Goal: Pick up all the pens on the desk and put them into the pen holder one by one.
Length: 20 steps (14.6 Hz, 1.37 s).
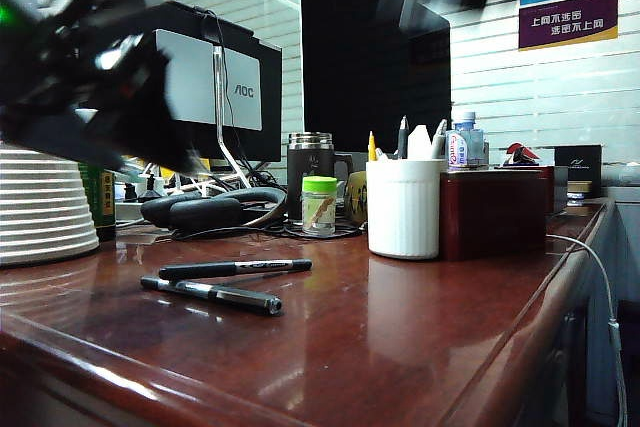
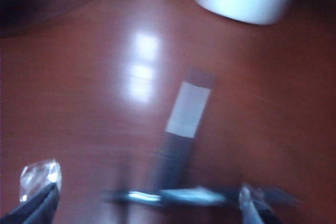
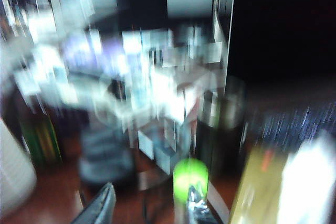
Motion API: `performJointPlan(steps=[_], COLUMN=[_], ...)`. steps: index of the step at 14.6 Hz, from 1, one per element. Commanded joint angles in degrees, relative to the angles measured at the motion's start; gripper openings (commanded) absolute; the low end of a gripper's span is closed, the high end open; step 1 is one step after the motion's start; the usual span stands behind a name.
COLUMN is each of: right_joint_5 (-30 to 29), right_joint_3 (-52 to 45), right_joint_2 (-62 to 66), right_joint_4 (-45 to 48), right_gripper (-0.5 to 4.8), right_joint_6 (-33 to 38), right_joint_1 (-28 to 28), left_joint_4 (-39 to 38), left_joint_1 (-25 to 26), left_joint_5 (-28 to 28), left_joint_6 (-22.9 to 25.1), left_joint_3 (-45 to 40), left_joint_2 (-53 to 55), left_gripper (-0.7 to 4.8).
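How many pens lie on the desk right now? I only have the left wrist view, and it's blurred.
Observer: Two, side by side near the desk's front edge: the rear pen and the front pen. Your left gripper hangs above and left of them.
Operator: Anything in the pen holder?
Observer: Yes. The pen holder holds a yellow pencil and a dark pen, both upright.
Operator: And the right gripper?
Observer: The right gripper is off the desk; its fingers are apart and empty, facing the green-lidded jar.
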Motion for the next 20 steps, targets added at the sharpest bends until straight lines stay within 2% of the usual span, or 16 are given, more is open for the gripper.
performJointPlan(steps=[1,3,5,8,9,11,15,20], right_joint_5=[-0.1,-0.1,-0.4,-1.4,-1.4,-1.4,-1.4,-1.4], right_joint_3=[0.2,0.2,-0.1,-0.1,-0.1,-0.1,-0.1,-0.1], right_joint_2=[-10.4,-14.8,-16.5,-17.0,-17.0,-17.0,-17.0,-17.0], right_joint_4=[-8.3,-19.1,-26.6,-27.8,-27.8,-27.8,-27.8,-28.1], right_gripper=[2.06,2.09,2.11,2.11,2.11,2.11,2.11,2.11], right_joint_6=[-3.0,-7.2,-7.9,-8.1,-8.1,-8.1,-8.1,-8.1], right_joint_1=[0.0,0.0,0.0,0.0,0.0,0.0,0.0,0.0], left_joint_4=[-12.5,-14.9,-19.2,-26.8,-30.0,-29.4,-24.2,-24.2], left_joint_1=[-0.1,0.0,-0.1,-0.1,-0.1,-0.1,-0.1,-0.1], left_joint_5=[5.4,5.9,7.8,7.1,4.8,3.3,4.4,5.4], left_joint_6=[0.7,0.5,-0.5,-0.5,-0.5,-0.3,-0.3,-0.3], left_joint_3=[8.7,15.6,22.5,29.6,31.0,31.0,31.0,30.8], left_joint_2=[4.7,11.2,19.6,29.9,32.2,32.5,32.8,37.2], left_gripper=[4.79,4.79,4.79,4.79,4.79,4.79,4.79,4.79])
